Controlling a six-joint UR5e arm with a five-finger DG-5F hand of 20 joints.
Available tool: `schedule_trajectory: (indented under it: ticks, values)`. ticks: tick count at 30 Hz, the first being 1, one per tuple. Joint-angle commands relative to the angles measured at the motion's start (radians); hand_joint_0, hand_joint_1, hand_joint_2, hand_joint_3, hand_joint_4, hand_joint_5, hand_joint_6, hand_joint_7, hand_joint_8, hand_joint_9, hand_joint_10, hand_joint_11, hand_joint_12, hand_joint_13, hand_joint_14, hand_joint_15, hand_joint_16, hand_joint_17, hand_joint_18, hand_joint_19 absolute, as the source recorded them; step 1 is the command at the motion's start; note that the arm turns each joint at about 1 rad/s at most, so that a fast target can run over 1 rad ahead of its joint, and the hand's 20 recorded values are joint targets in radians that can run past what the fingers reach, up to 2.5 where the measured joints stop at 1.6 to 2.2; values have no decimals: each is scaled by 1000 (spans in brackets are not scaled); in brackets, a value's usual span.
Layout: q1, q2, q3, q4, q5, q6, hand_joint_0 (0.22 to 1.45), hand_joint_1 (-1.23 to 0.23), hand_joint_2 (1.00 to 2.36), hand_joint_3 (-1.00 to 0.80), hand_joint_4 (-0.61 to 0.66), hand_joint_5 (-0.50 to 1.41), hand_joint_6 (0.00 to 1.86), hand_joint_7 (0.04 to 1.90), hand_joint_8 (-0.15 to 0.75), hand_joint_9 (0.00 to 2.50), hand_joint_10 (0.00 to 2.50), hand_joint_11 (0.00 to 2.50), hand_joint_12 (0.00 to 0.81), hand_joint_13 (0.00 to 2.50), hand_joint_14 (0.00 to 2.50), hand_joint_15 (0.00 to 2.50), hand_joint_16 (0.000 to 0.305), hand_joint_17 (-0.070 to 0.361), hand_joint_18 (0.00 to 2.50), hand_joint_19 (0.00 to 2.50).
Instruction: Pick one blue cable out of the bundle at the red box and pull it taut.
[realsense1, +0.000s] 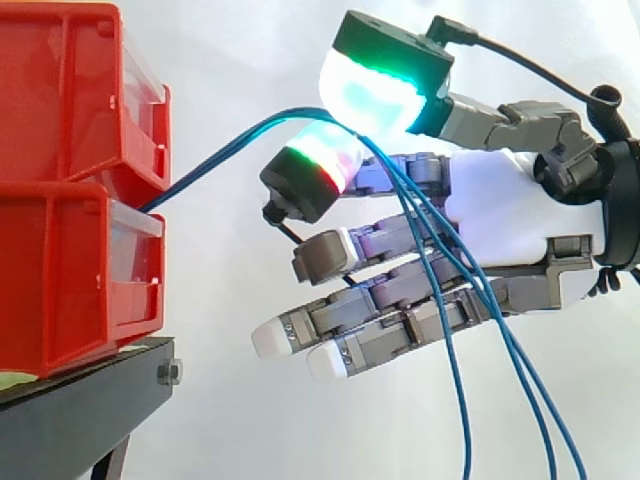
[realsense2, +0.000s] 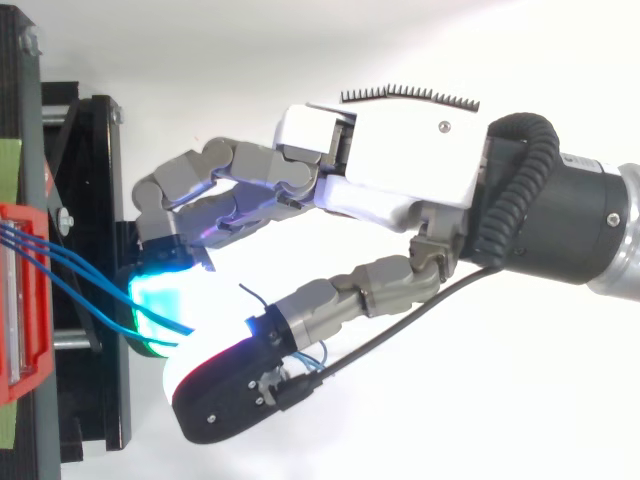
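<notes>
Hand (realsense1: 500, 205): level, reaching from the right, other fingers extended.
Grip: thumb and fingertip pads (realsense1: 375, 90) (glowing green, red) pinch the blue cables (realsense1: 215, 160).
Cables: rising from the stacked red bins (realsense1: 70, 230) to the pinch, then hanging loose.

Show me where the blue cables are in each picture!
Side view: the blue cables rise from the red bins at left to the glowing pads of the hand, then hang to the bottom edge.
Top view: the blue cables run from the red bins at the left edge to the green pad.
Shared landmark: the red bins.
</notes>
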Motion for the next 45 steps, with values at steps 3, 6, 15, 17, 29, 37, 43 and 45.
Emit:
schedule_trajectory:
  ticks: [3, 6, 15, 17, 29, 37, 43, 45]
  values:
    - [0, 0, 0, 0, 0, 0, 775, -1054, 1010, -379, -208, -260, 836, 1216, 214, 398, 237, 1800, 381, 276, 6, 179, 57, 128, 447, 118]
    - [0, 0, 0, 0, 0, 0, 775, -1060, 1008, -403, -206, -264, 835, 1215, 207, 359, 225, 1804, 377, 254, 5, 165, 57, 127, 427, 108]
    - [0, 0, 0, 0, 0, 0, 735, -1067, 1000, -500, -208, -276, 825, 1196, 206, 298, 198, 1783, 360, 185, 4, 137, 56, 126, 381, 73]
    - [0, 0, 0, 0, 0, 0, 702, -1074, 1000, -500, -195, -278, 824, 1185, 209, 293, 202, 1788, 359, 184, 4, 138, 56, 126, 377, 88]
    - [0, 0, 0, 0, 0, 0, 417, -988, 1000, -500, -78, -269, 816, 1073, 296, 341, 455, 1659, 429, 240, 5, 182, 66, 149, 421, 154]
    - [0, 0, 0, 0, 0, 0, 385, -891, 1000, -500, -13, -244, 796, 1081, 351, 492, 382, 1701, 476, 323, 5, 188, 72, 163, 484, 190]
    - [0, 0, 0, 0, 0, -2, 470, -761, 1000, -500, -47, -220, 777, 1190, 318, 616, 105, 1884, 452, 360, 7, 216, 66, 148, 471, 248]
    - [0, 0, 0, 0, 2, -2, 496, -764, 1000, -500, -56, -218, 780, 1210, 303, 634, 89, 1909, 445, 365, 7, 218, 64, 143, 460, 270]
